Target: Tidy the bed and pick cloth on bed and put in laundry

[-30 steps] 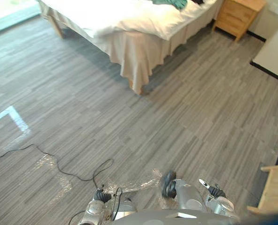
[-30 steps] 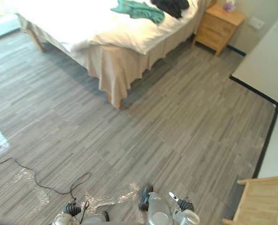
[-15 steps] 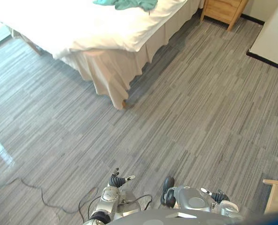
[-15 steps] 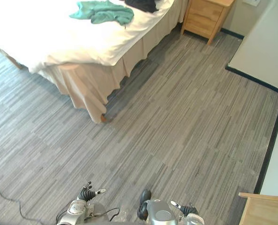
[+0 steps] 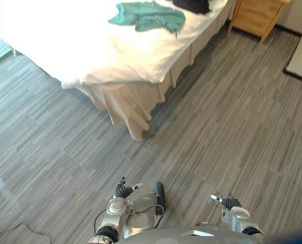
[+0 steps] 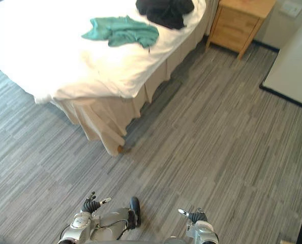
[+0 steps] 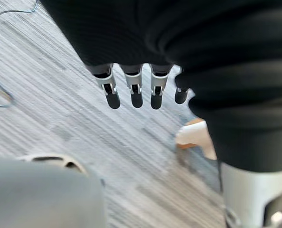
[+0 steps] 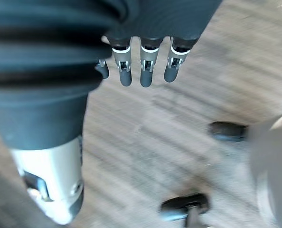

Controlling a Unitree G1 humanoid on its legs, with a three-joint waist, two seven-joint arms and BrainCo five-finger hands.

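Bedroom with a grey plank floor (image 5: 232, 122), seen from the robot's head looking down. A bed (image 5: 80, 56) reaches in from the upper left, covered in a white sheet with a beige skirt (image 5: 128, 107) hanging to the floor round its near corner. A small brown bed leg (image 5: 148, 134) shows under the skirt at that corner. A crumpled green cloth (image 6: 121, 30) lies on top of the sheet, toward the far right side of the bed. A bunched black cloth (image 6: 165, 11) lies just beyond it, close to the bed's right edge. A wooden nightstand (image 6: 237, 23) stands on the floor beside the bed, to its right. A pale wall (image 6: 293, 71) with a dark baseboard runs along the right side of the room. Both hands hang low at the bottom of the head views, over bare floor and well apart from the bed and both cloths. The left hand (image 5: 123, 191) is left of centre and the right hand (image 5: 226, 203) is right of centre. In each wrist view the fingers (image 7: 136, 95) point straight out in a loose row above the floor, relaxed and holding nothing; the right hand's fingers (image 8: 145, 71) look the same.
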